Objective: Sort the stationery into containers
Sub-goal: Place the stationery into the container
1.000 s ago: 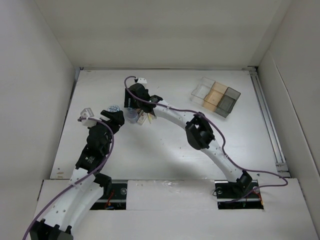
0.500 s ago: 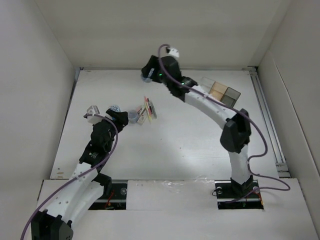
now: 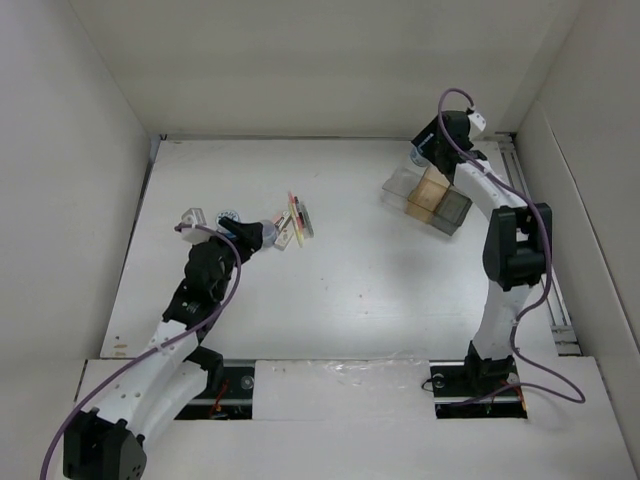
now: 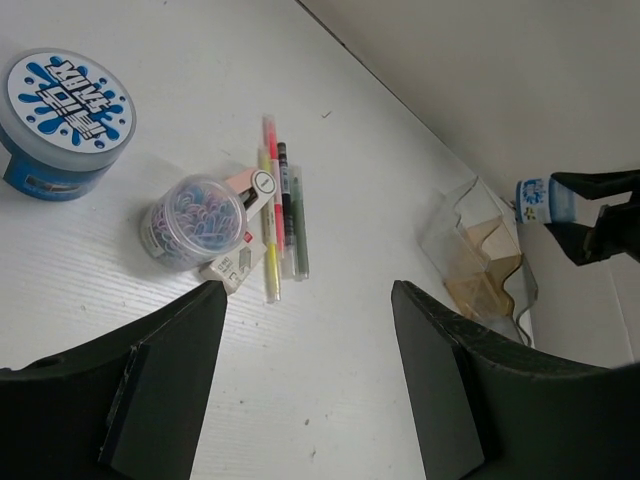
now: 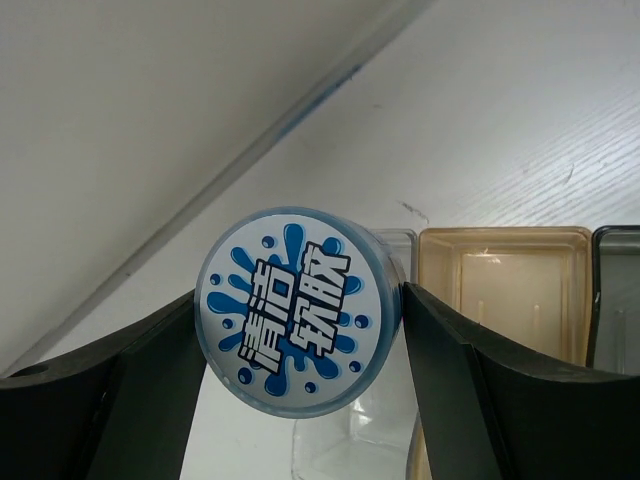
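The round blue-grey tub with a blue splash print on its lid (image 5: 298, 312) is up in the air at the far right of the scene. The right pincer (image 5: 300, 335) grips it, one finger pressing on each side of it. You see it hang over the far end of the small tray of square compartments (image 3: 446, 222), about above the clear pale compartment (image 3: 400, 182) and not touching it. Next to this one comes the tan-orange compartment (image 5: 505, 290), then the dark smoky grey compartment (image 3: 455, 210). All three look empty.

The other stationery lies well apart, on the left half of the white tabletop (image 3: 350, 290). A second blue-grey tub with the same print (image 4: 65, 110) stands on the far left. Near it, to the right, stands a small clear jar full of coloured clips (image 4: 192, 220). Just beside the jar lies a small pale flat piece (image 4: 240, 258), and against it a row of thin sticks side by side: a pink-red stick (image 4: 271, 150), a yellow stick (image 4: 268, 270) and a dark slim stick (image 4: 299, 235).

The left pincer (image 4: 308, 330) is raised well above the tabletop, near the jar, on its near side. Its fingers stand apart and hold nothing.
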Action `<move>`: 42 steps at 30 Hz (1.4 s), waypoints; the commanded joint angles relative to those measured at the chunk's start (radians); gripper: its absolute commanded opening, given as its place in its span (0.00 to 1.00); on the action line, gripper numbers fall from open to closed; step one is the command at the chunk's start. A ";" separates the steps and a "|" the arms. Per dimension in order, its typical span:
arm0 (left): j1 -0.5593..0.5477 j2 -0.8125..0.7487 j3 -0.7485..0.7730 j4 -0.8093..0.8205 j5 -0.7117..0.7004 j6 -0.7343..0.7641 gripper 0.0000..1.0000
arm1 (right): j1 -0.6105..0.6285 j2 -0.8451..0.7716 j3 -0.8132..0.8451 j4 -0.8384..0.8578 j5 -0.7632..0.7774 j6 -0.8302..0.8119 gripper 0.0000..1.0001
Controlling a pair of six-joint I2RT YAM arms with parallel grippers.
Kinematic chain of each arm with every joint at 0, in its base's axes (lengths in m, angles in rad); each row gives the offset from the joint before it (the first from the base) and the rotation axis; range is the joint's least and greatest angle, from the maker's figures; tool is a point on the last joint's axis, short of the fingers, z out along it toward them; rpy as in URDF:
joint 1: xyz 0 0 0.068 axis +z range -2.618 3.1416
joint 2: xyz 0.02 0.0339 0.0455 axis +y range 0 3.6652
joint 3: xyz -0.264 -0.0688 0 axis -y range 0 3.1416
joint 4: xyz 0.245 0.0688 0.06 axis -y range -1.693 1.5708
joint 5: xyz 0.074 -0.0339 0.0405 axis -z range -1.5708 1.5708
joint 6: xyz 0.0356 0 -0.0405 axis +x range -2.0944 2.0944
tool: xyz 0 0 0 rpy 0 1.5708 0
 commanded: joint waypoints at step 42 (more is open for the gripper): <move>0.003 0.089 0.023 0.051 -0.059 0.032 0.62 | 0.112 0.086 0.085 -0.024 0.186 -0.066 0.95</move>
